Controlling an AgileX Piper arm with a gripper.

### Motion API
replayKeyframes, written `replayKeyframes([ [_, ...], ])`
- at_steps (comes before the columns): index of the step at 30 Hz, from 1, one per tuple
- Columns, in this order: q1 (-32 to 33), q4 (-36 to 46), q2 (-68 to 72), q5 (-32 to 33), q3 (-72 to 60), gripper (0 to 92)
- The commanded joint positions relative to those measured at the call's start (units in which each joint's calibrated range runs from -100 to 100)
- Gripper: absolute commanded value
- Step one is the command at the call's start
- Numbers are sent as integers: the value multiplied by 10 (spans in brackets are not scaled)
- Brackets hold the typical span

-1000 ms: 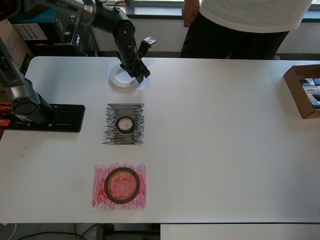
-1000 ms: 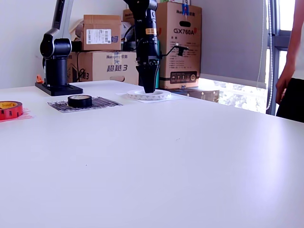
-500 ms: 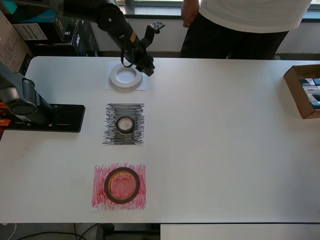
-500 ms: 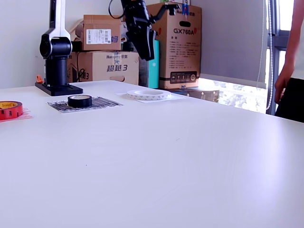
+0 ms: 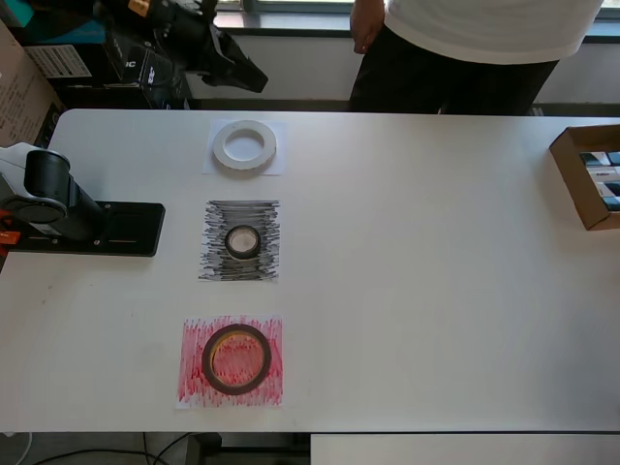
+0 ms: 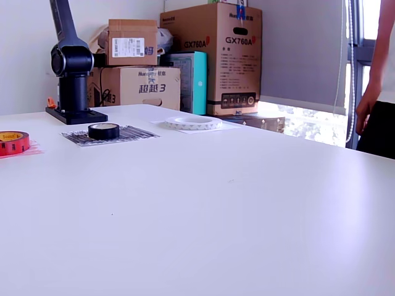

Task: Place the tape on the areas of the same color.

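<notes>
A: How far along is the sorting?

B: It looks finished. In the overhead view, the red roll (image 5: 236,358) lies on the red sheet (image 5: 231,361), the small black roll (image 5: 242,241) on the black sheet (image 5: 240,240), and the white ring (image 5: 244,145) on the white sheet (image 5: 245,148).

A: Which way do they point?

B: All lie flat on the tabletop (image 5: 436,271), holes upward; being round, they have no long axis.

A: And the arm?

B: The gripper (image 5: 242,73) is raised beyond the tabletop's far edge; the jaws are nearly closed.

White table (image 6: 247,203), stacked cardboard boxes (image 6: 213,55) against a pale wall, grey blind (image 6: 302,52) — daylit window (image 6: 370,18) beside it
</notes>
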Motion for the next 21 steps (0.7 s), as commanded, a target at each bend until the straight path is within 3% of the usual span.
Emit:
replayKeyframes([
  [1, -2, -6, -178, -48, 37, 95],
  [7, -21, -6, -313, -63, 108, 30],
  [21, -119, -6, -485, -64, 195, 25],
])
